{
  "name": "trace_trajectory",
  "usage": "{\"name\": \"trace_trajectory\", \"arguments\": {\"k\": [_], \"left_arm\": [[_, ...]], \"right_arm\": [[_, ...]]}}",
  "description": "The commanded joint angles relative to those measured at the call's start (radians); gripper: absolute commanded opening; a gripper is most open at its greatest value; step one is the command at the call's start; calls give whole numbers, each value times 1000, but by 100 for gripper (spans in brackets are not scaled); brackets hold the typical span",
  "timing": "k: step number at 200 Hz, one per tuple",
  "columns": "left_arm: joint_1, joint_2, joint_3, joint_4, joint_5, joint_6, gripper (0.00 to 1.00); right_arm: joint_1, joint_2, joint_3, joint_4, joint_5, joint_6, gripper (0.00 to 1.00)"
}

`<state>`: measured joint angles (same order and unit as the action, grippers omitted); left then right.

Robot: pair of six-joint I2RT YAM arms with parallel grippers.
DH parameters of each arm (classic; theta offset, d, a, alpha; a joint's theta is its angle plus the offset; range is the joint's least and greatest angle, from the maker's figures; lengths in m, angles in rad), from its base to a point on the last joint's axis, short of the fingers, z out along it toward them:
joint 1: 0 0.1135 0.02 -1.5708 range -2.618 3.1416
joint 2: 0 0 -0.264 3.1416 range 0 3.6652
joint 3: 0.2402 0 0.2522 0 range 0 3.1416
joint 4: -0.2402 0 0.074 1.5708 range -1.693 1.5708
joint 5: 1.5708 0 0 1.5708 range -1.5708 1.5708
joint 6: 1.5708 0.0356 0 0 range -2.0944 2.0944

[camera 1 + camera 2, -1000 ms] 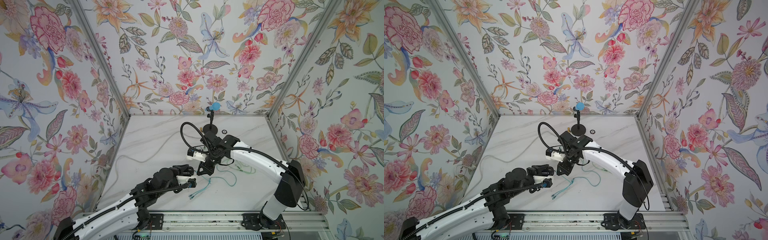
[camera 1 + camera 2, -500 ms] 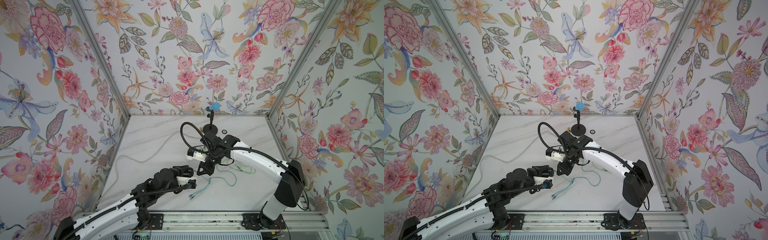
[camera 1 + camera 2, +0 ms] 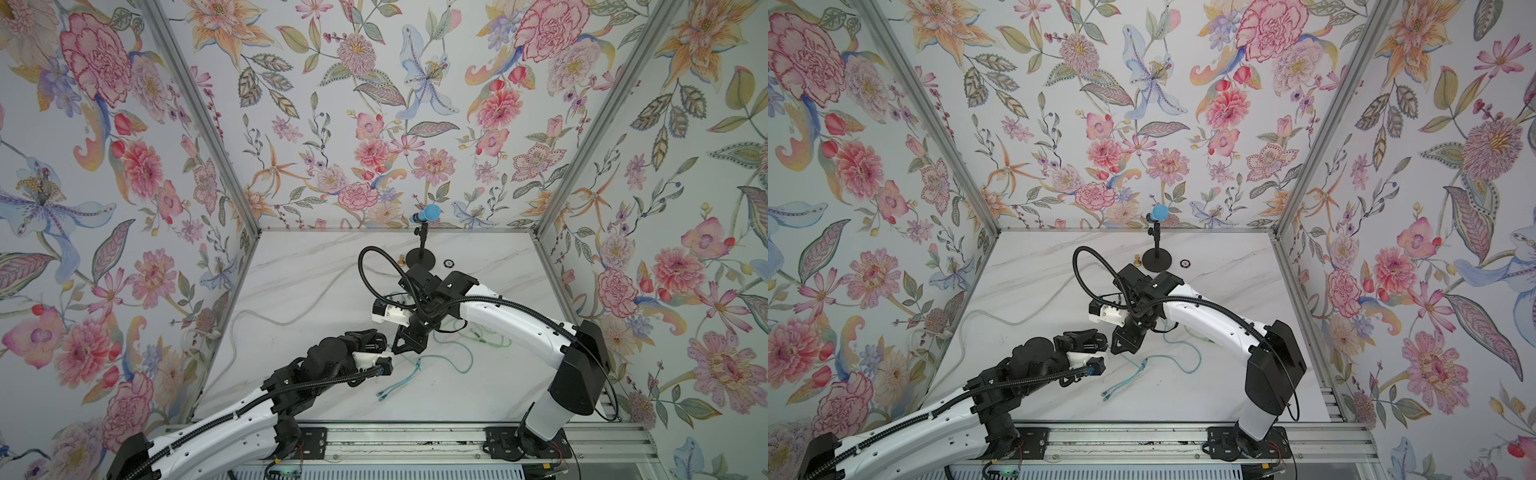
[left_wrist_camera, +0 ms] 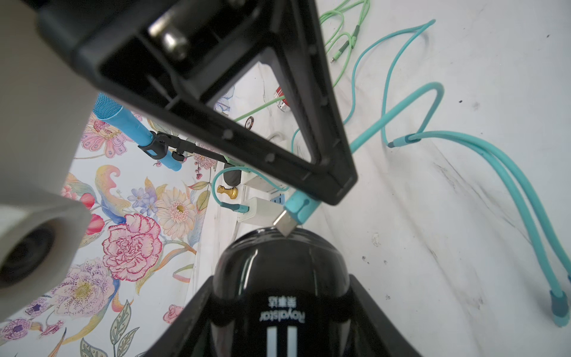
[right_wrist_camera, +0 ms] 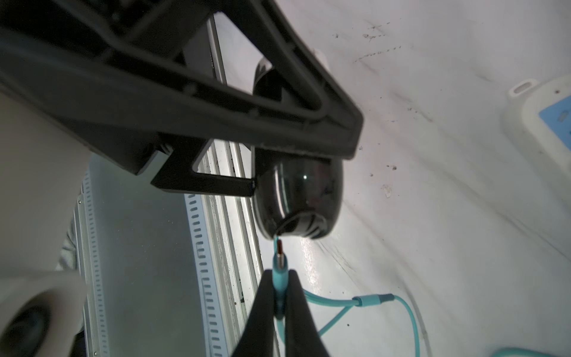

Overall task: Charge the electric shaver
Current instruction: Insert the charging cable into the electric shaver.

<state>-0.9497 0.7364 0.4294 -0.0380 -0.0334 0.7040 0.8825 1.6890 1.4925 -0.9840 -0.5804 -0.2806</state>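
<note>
Shaver point(image 4: 279, 259), glossy black plastic with a domed end, sits clamped between the left gripper's point(image 4: 281, 293) half-spread black jaws over the white marbled tabletop point(image 4: 463, 222). We see the right gripper point(image 5: 279, 276) pinching a teal rubbery cable plug point(image 4: 299, 210), its flat metal tip right at the dome.
</note>
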Motion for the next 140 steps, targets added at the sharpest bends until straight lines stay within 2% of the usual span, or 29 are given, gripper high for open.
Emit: {"name": "trace_trajectory", "arguments": {"k": [1,140], "left_arm": [[-10,-7,-1,54,-2,-27,0],[-11,17,18,54,53,-40,0]], "right_arm": [[6,16,13,-25,-33,-24,0],[-13,32,39,-26,-26,-32,0]]}}
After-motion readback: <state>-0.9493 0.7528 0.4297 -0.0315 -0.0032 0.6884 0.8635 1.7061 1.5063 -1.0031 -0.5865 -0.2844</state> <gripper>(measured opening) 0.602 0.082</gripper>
